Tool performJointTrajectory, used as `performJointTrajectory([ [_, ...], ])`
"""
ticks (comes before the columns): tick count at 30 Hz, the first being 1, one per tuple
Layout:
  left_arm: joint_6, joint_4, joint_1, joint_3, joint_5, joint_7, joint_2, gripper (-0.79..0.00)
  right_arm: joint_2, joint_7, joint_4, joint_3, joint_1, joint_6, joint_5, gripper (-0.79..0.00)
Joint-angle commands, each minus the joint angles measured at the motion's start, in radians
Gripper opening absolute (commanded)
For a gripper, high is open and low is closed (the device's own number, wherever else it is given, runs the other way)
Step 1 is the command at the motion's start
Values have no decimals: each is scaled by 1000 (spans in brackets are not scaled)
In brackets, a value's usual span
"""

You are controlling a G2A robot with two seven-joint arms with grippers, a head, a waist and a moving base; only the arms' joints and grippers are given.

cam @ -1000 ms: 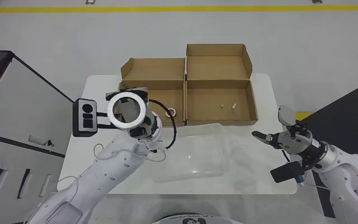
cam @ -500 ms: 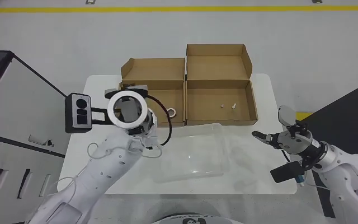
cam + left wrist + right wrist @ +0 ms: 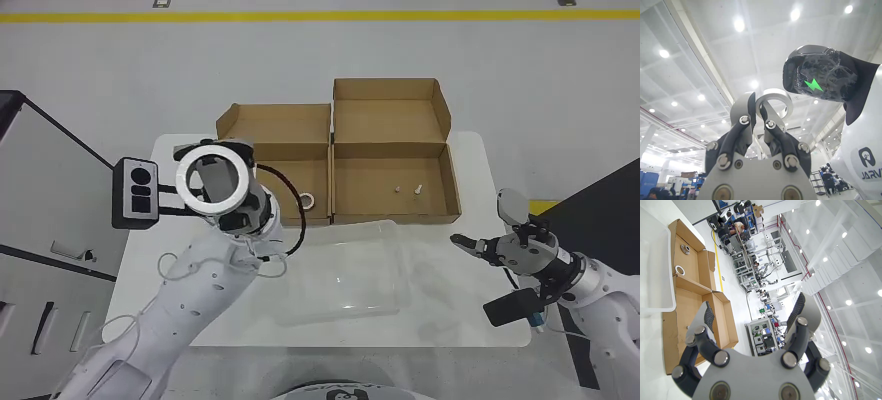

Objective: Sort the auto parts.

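White table [image 3: 440, 310], top view: left gripper [image 3: 757, 108] pinches the metal ring [image 3: 182, 180] by its rim, at upper left; right gripper [image 3: 753, 301] gapes empty at right edge.

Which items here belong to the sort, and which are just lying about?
Job:
- metal ring in the left tool
- left cardboard box with white washer and flanged part
- right cardboard box with two small parts
- clear plastic bin

Lying about:
- table
- yellow floor line
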Motion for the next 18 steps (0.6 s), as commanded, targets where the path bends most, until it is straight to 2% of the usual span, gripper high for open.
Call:
performJointTrajectory([
  [1,-4,0,1,-3,4,-4,-3,-785,0,0,0,0,0,0,0,0],
  [18,-11,1,5,-10,19,-11,-6,-785,0,0,0,0,0,0,0,0],
])
